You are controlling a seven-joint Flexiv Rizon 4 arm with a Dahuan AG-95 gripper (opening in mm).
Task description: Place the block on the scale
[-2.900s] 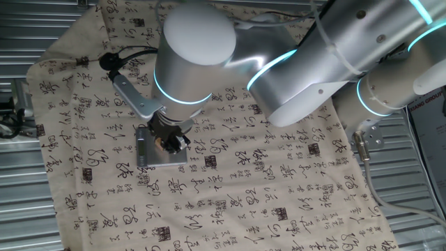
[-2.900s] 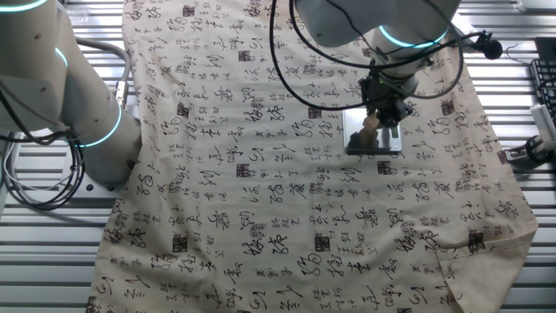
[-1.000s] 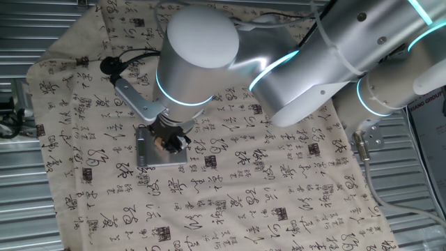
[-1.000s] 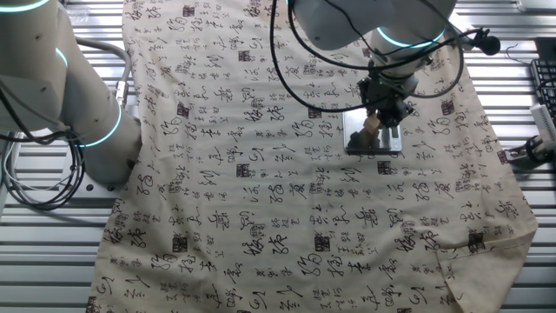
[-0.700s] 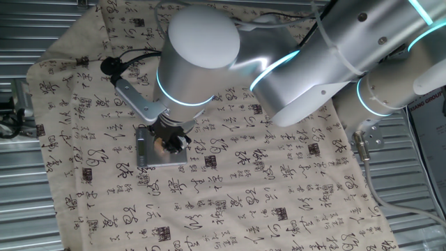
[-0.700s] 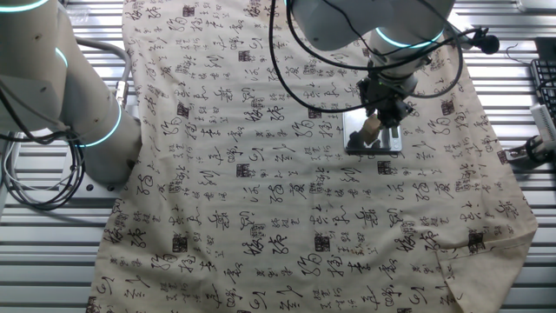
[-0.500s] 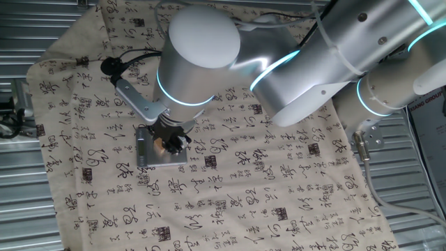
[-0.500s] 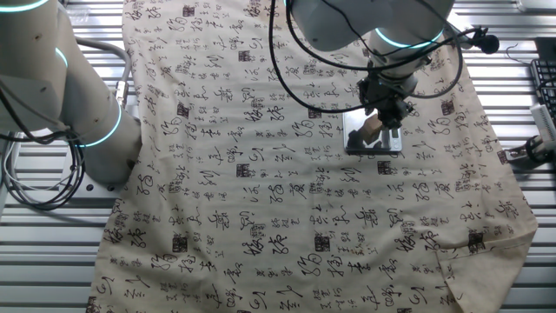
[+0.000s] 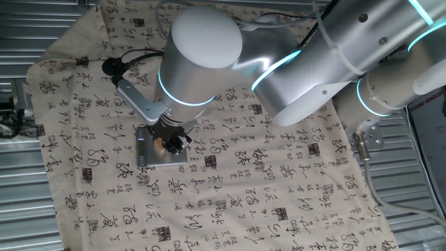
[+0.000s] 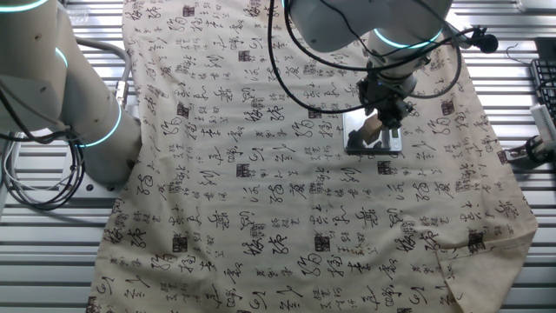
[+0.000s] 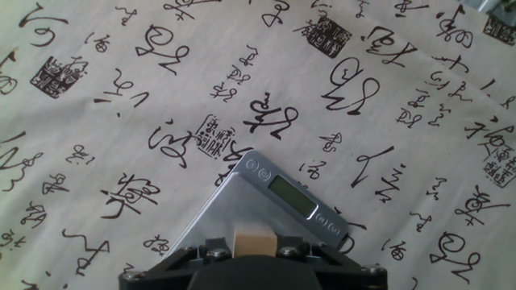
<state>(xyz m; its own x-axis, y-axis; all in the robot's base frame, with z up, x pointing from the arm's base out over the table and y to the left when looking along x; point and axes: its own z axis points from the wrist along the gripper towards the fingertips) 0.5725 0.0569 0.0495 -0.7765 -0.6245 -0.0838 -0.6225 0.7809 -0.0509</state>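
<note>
Block point(image 11: 252, 240) sits between the gripper point(image 11: 251, 256) fingers, right over the scale point(image 11: 242, 211) – looks clamped on it, though I can't tell if the cube touches the plate. Scale lies flat on the calligraphy-print cloth point(image 11: 121, 105), display strip point(image 11: 292, 196) along one edge.

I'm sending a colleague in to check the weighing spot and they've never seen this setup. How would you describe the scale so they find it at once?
Look at the beige cloth printed with black calligraphy that covers the table. Directly under the arm's gripper lies the scale, a flat square of silver-grey metal with a narrow display strip along one edge. It is the only metal plate on the cloth, and the small tan block sits over it.
</note>
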